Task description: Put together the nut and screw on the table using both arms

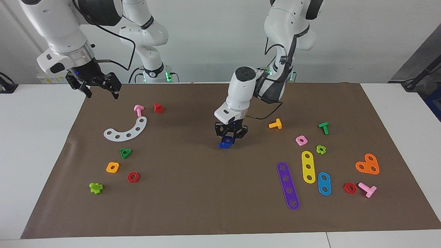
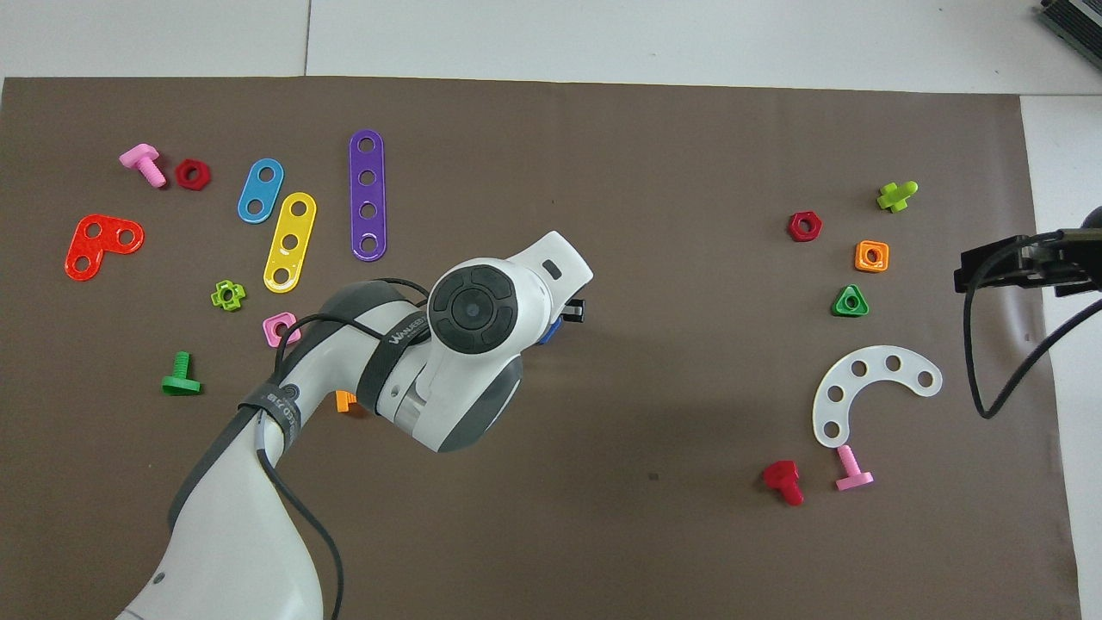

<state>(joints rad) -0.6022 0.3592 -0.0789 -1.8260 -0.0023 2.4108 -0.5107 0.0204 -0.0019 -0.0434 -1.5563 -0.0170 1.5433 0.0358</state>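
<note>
A plain pale wall (image 1: 213,41) fills the twelve o'clock side of the facing view. At three o'clock stands a dark grey panel (image 1: 418,58) (edge only), with a black stand (image 1: 422,74) on the white bench (image 1: 396,100).

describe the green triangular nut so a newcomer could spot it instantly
Start at the white curved strip with five holes, toward the right arm's end of the brown sheet. Just farther from the robots lies the green triangular nut. Its neighbours, the orange square nut and red hex nut, differ in shape and colour.
</note>
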